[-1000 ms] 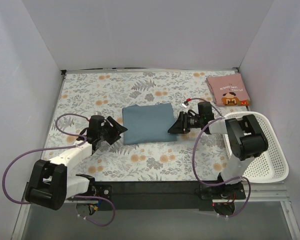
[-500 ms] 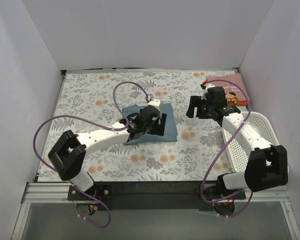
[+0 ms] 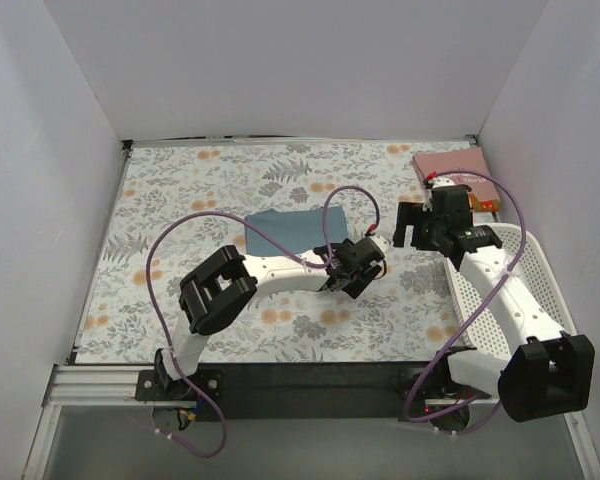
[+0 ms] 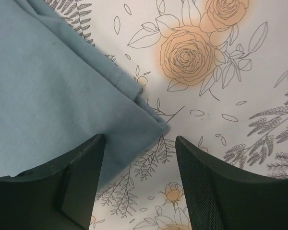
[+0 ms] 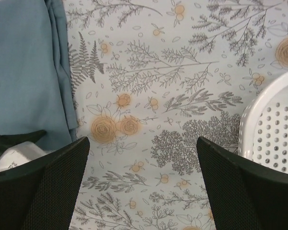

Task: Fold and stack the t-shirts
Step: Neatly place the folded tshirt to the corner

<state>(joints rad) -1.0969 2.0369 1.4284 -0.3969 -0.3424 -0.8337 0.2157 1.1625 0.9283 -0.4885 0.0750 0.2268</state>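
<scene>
The teal-blue t-shirt (image 3: pixel 280 231) lies folded at mid-table, its near right part hidden under my left arm. My left gripper (image 3: pixel 353 271) hovers low over the shirt's near right corner. In the left wrist view that corner (image 4: pixel 62 96) reaches in between the open fingers of my left gripper (image 4: pixel 139 141), which do not pinch it. My right gripper (image 3: pixel 408 224) hangs wide open to the right of the shirt, above bare cloth; the right wrist view shows my right gripper (image 5: pixel 141 141) holding nothing, the teal shirt (image 5: pixel 24 62) at upper left. The pink t-shirt (image 3: pixel 450 172) lies folded at the back right corner.
A white perforated basket (image 3: pixel 525 300) stands at the right edge, its rim (image 5: pixel 273 120) close to my right fingers. The floral table cloth (image 3: pixel 180 200) covers the table. White walls enclose the back and both sides. My purple cables loop over the table.
My left arm swung from the shirt's left side across it to its near right corner. My right gripper pulled back from the shirt's right edge and opened wide.
</scene>
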